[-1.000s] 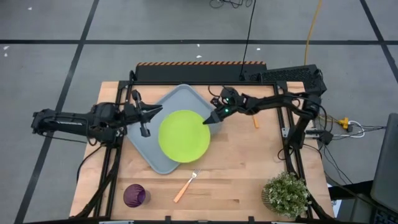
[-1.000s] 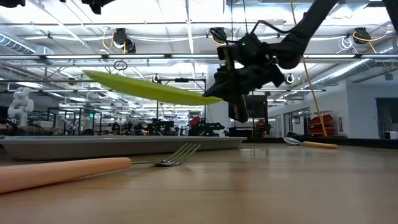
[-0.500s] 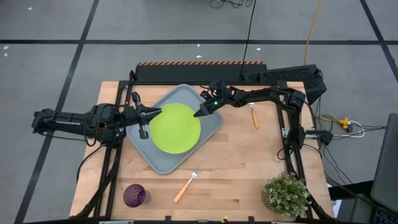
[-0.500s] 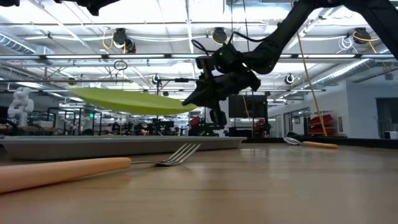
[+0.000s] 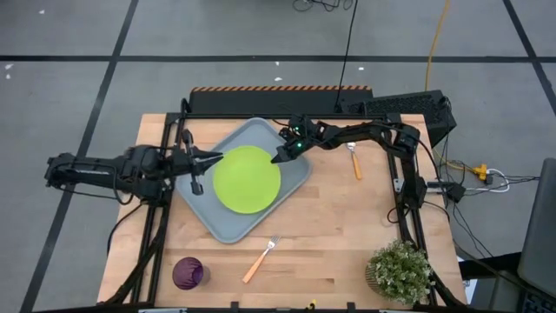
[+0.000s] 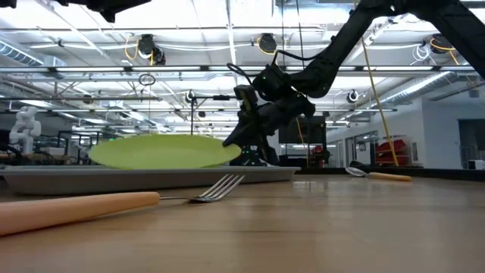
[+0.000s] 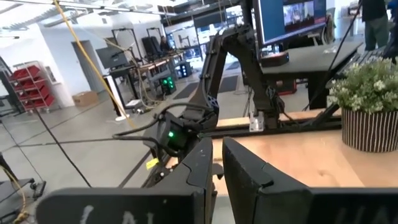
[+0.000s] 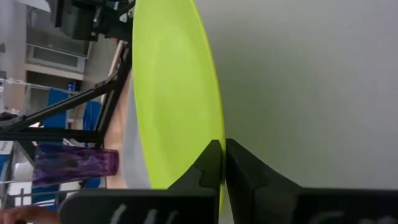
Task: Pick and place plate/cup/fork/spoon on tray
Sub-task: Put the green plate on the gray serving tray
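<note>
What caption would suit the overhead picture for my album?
Right end effector lowers a round lime-green plate onto the grey-blue plastic tray, gripping its rim; left end effector waits above.

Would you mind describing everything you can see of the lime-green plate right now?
The plate is round, flat, glossy lime green, seemingly plastic, with a shallow raised rim and nothing on it. It lies nearly level over the middle of the grey-blue tray, covering about half its width. In the low view it sits just at the tray's rim; whether it already rests on the tray cannot be told. The right hand is shut on its edge at the side toward the right arm. The left hand hovers well above the opposite edge, not gripping it.
</note>
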